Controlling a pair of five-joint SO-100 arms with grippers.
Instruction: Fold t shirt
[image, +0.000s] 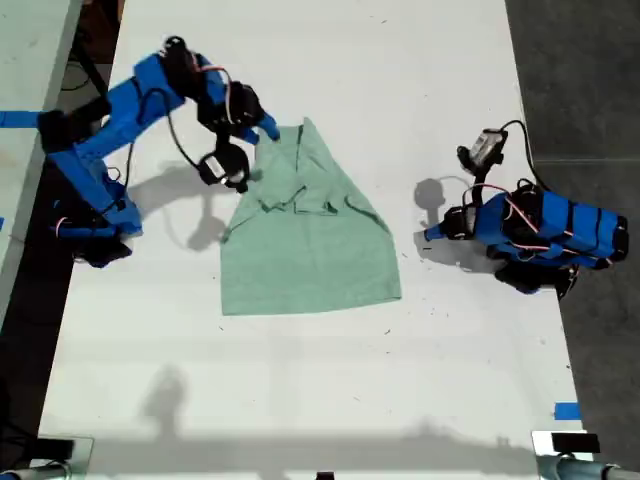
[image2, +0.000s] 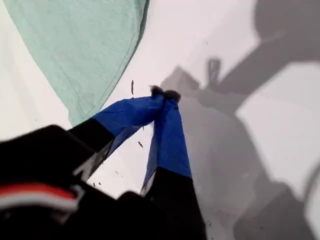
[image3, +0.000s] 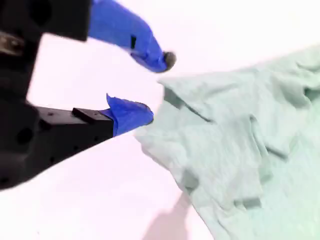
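Now the t shirt (image: 310, 240) lies on the white table (image: 300, 400), partly folded: its wide lower hem is toward the near edge of the table in the exterior view, and the cloth narrows to a point at the far end. Around its middle there are some wrinkles and small folded flaps, and the rest of it is flat.

My second gripper (image: 268, 131) is just beside the pointed far end of the t shirt, on the exterior view's left of it. In the second wrist view this gripper (image3: 157, 87) has its two blue fingers (image3: 131, 114) spread apart, with a clear gap between the tips. The edge of the mint cloth (image3: 240, 150) is right next to the tips, but nothing is between them; whether one tip touches the cloth I cannot tell.

My first gripper (image: 430, 236) is well apart from the t shirt, on the exterior view's right of it, with its arm folded low over the table. In the first wrist view its blue fingers (image2: 167, 140) come together at the tips (image2: 164, 93), pressed on each other and holding nothing. A hemmed edge of the t shirt (image2: 85, 50) is seen beyond them, not touching them.
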